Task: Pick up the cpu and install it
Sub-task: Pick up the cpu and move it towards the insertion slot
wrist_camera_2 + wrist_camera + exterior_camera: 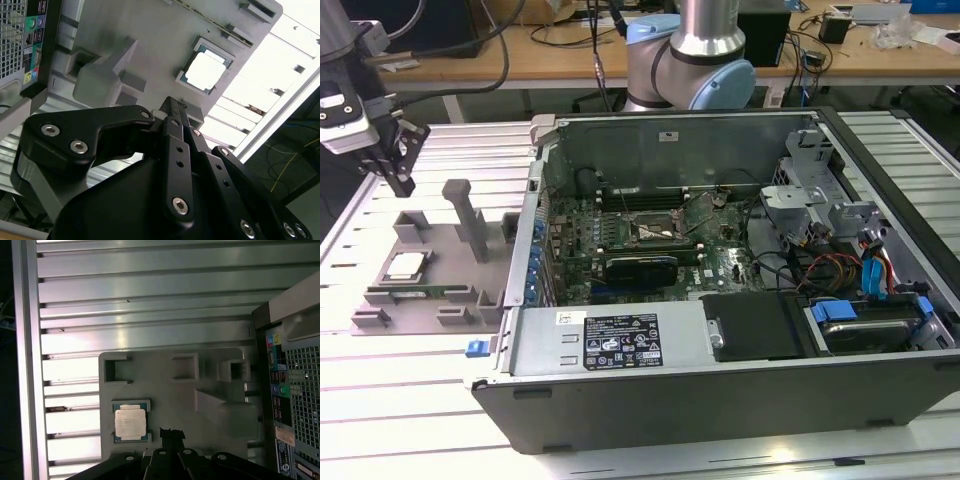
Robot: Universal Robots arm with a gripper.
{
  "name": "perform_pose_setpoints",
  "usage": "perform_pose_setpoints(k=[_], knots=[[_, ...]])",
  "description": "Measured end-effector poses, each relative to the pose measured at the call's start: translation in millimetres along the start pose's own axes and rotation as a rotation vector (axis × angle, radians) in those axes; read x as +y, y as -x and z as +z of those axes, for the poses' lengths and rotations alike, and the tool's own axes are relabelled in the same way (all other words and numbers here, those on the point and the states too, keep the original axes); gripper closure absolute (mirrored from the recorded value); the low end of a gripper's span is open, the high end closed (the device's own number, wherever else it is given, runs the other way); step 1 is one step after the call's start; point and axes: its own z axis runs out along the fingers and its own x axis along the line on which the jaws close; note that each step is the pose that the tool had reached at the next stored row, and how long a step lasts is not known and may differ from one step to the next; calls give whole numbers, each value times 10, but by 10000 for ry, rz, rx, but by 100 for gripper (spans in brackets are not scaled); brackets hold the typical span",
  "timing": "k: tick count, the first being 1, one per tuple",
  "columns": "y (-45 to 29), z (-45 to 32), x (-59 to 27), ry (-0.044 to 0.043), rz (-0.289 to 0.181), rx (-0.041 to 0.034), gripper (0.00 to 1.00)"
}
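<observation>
The cpu (405, 266) is lying flat in a recess of the grey fixture (445, 268) on the worktop (400, 400), beside the open computer case (720, 385). The end effector (402, 185) is hovering above it, well apart, apparently clenched on nothing.

Bright and even in the exterior view, lit from above, with short soft shadows beside the posts of the tray (450, 272). Dimmer inside the case (720, 400), shaded along its walls. Blown out to white on the table (280, 65) slats in the second wrist view, and almost as pale on the cpu (206, 70) top. Dark across the near gripper (172, 104), with small glints on its screws. Banded with glare across the slats in the first wrist view; murky at the far edge.
</observation>
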Motion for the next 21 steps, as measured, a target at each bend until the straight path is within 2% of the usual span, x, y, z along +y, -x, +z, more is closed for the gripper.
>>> perform_pose_setpoints(k=[1, 5, 14, 16, 19, 21], knots=[[-18, 7, -2, -1, 0, -1, 89], [-134, 118, -22, 1, -1, -3, 89], [-277, 322, -51, -1, 0, -2, 89], [-343, 410, -65, 0, 0, -3, 89], [-369, 534, -151, 0, 0, -2, 89], [-372, 580, -194, 0, 0, -3, 89]])
